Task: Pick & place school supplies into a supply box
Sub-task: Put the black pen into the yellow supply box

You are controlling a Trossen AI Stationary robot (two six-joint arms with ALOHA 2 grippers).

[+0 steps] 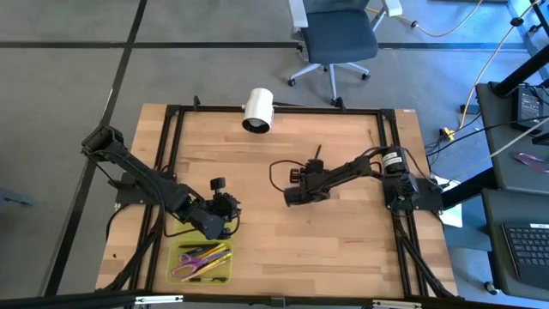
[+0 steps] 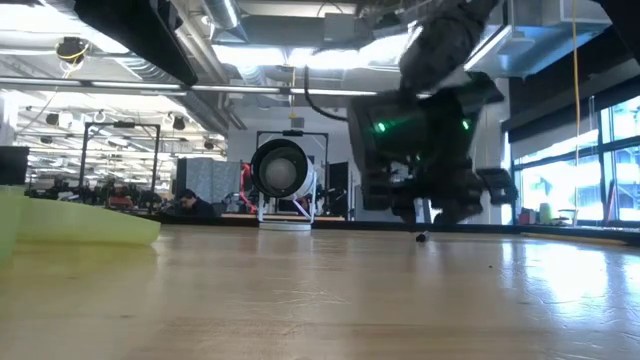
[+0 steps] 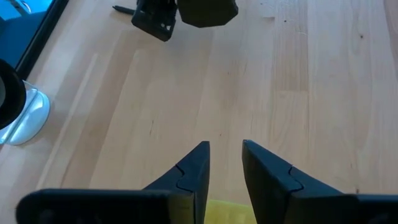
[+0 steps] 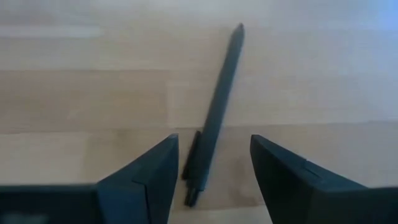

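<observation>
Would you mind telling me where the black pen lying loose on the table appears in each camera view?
High view: the black pen lies mid-table, just beyond the right gripper.
Low view: only a small dark tip under that gripper, probably the pen.
Left wrist view: a dark tip beside the far gripper, likely the pen.
Right wrist view: centre, between the open fingers.
Shared landmark: the right gripper.

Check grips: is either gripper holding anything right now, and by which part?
Nothing is held. The right gripper is open around the clip end of the black pen lying on the table, not closed on it. The left gripper is open and empty by the supply box.
</observation>
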